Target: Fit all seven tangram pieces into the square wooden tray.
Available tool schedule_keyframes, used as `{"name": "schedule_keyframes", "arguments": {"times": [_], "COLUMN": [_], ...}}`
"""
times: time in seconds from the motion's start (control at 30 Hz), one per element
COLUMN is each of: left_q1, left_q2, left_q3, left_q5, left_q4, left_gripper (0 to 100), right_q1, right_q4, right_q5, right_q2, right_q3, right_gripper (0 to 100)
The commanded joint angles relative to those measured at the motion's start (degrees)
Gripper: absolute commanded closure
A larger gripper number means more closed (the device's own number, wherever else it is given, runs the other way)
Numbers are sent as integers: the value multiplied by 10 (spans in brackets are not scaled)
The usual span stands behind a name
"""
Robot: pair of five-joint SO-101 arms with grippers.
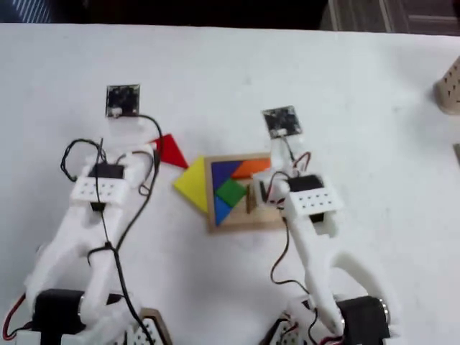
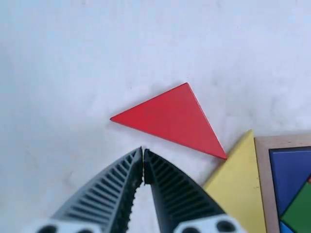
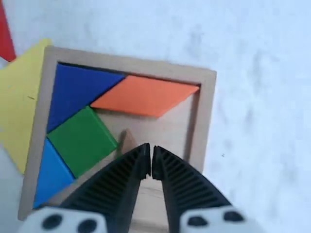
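Since the left gripper has its jaws pressed together, with the tips just short of the red triangle's long edge, the step on this side looks like getting that piece to the tray. If it is to be grasped, the jaws must part first and straddle an edge. If it is to be pushed, the closed tips should meet the middle of the long side so it slides without spinning. The triangle lies flat on the table, one corner close to the yellow triangle, which lies against the tray's outer wall. Inside the tray sit two blue pieces, a green square and an orange parallelogram. The right gripper hangs over the bare floor, jaws together but for a hairline. A small brown piece stands tilted just beside its tips and probably needs nudging flat.
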Motion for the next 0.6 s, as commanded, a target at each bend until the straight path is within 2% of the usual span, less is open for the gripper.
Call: {"name": "schedule_keyframes", "arguments": {"times": [0.0, 0.13, 0.37, 0.57], "left_q1": [-3, -6, -6, -7], "left_q2": [-5, 35, 55, 55], "left_q3": [-7, -34, -45, -45], "left_q5": [-5, -5, -5, -5], "left_q4": [-18, -16, -16, -16], "left_gripper": [977, 977, 977, 977], "right_q1": [-35, -42, -36, 1], "right_q4": [-51, -58, -54, -42], "right_q5": [-4, 0, 48, 82], "right_q2": [22, 65, 111, 116], "right_q3": [-6, -18, -24, -24], "right_gripper": [981, 981, 981, 981]}}
